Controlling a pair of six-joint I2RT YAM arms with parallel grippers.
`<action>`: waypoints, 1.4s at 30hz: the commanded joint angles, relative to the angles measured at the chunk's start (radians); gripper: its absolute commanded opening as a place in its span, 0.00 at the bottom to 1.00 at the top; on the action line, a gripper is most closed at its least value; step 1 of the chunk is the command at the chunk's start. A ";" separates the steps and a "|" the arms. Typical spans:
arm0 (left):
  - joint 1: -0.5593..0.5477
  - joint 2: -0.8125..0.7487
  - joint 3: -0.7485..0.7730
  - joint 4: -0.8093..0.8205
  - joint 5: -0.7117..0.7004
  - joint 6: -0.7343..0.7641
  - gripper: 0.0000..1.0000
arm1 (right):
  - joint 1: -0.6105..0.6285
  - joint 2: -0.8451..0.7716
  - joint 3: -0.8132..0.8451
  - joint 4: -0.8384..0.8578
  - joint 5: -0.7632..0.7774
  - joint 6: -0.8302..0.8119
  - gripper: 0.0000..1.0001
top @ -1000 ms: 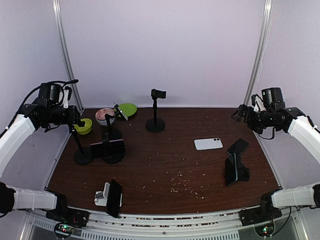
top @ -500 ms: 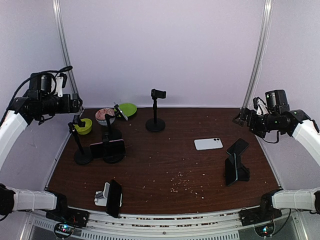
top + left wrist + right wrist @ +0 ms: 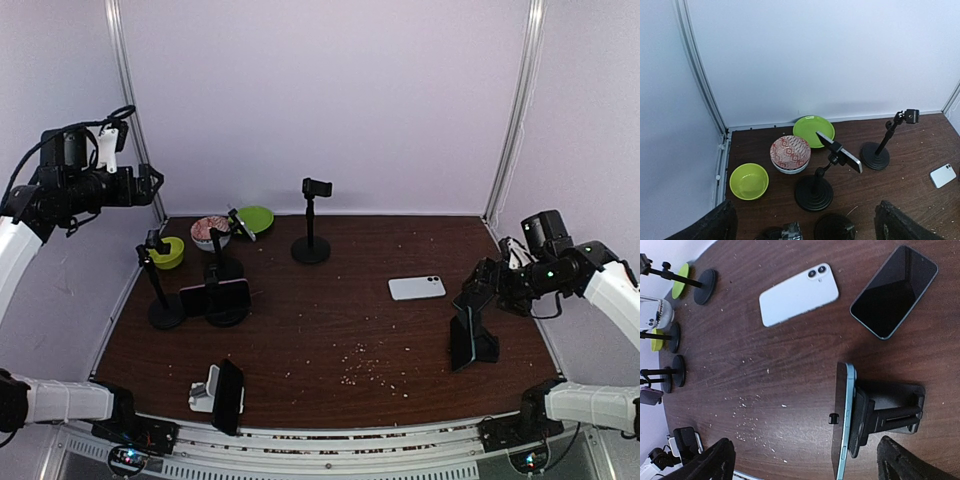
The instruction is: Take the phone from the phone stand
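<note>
A blue-edged phone (image 3: pixel 842 425) stands upright in a black phone stand (image 3: pixel 890 410) at the right of the table, also in the top view (image 3: pixel 462 340). My right gripper (image 3: pixel 474 297) hovers just above and behind it, open and holding nothing; in its wrist view the right gripper (image 3: pixel 807 462) has the phone between and beyond its spread fingertips. My left gripper (image 3: pixel 150 185) hangs high at the far left, open and empty. Below the left gripper (image 3: pixel 805 227) a phone (image 3: pixel 839 151) sits tilted on a round-based stand (image 3: pixel 813 192).
A white phone (image 3: pixel 417 288) and a dark phone (image 3: pixel 894 290) lie flat near the right stand. At the left are more pole stands (image 3: pixel 160 290), a clamped phone (image 3: pixel 215 297), a green bowl (image 3: pixel 168 252), patterned bowl (image 3: pixel 210 232), green plate (image 3: pixel 256 218). A white stand with a black phone (image 3: pixel 228 395) sits at the front.
My left gripper opened and rose up and away from the tall pole stand. My right arm came down and forward toward the phone on the right stand.
</note>
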 commanded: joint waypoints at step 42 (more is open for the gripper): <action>-0.126 0.145 -0.117 0.264 0.352 -0.175 0.96 | 0.162 0.017 -0.289 0.012 0.059 0.104 0.18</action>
